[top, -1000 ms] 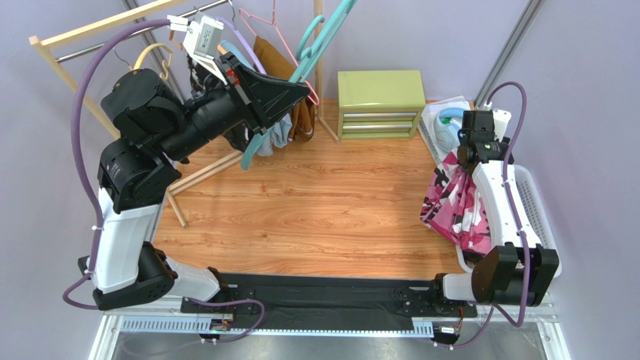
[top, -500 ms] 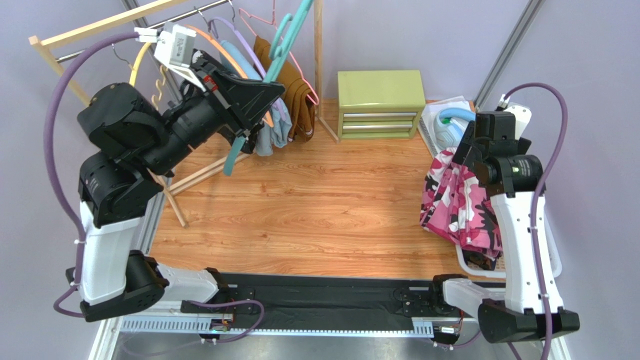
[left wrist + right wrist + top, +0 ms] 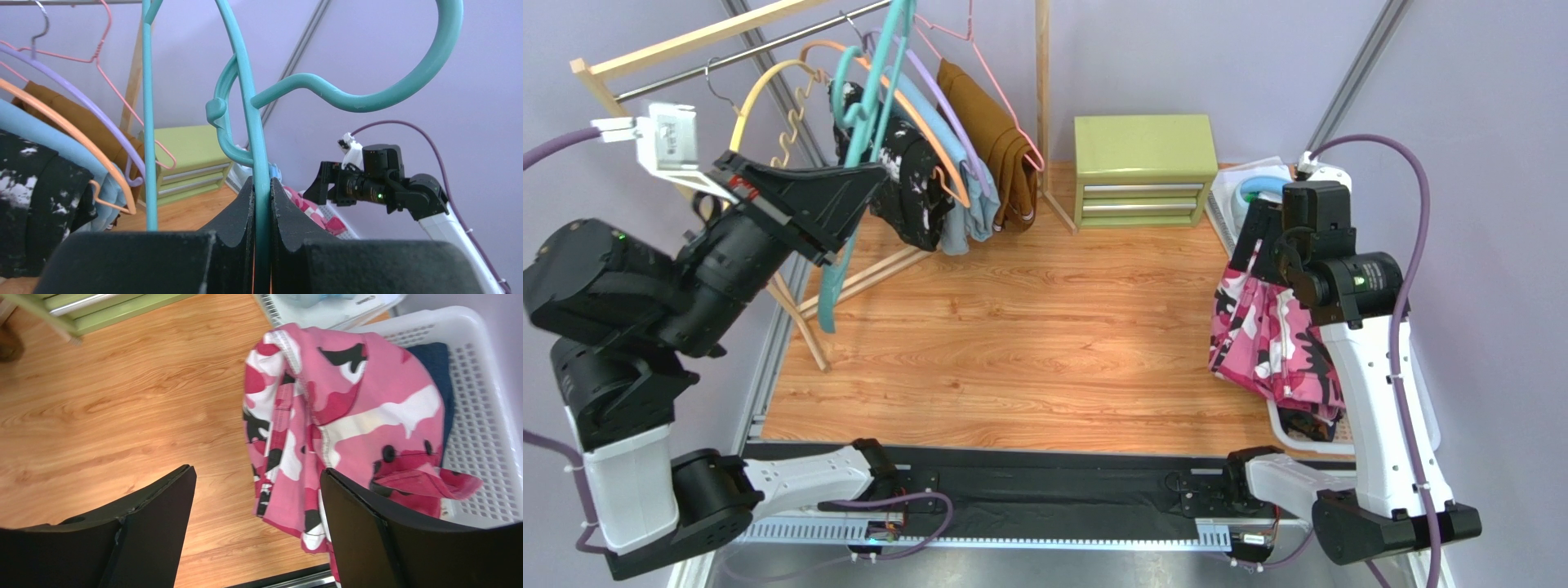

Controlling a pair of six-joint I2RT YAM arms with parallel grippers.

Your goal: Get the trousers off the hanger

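We found the left gripper clamped shut on the teal hanger, the right gripper wide open and empty above the pink trousers draped over the basket rim; their overhang risked sliding onto the table.

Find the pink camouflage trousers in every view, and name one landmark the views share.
Top external: pink camouflage trousers at far right, mid-height.
Left wrist: small pink patch low, right of centre.
Right wrist: centre-right, draped over the white basket rim.
Shared landmark: green drawer unit.
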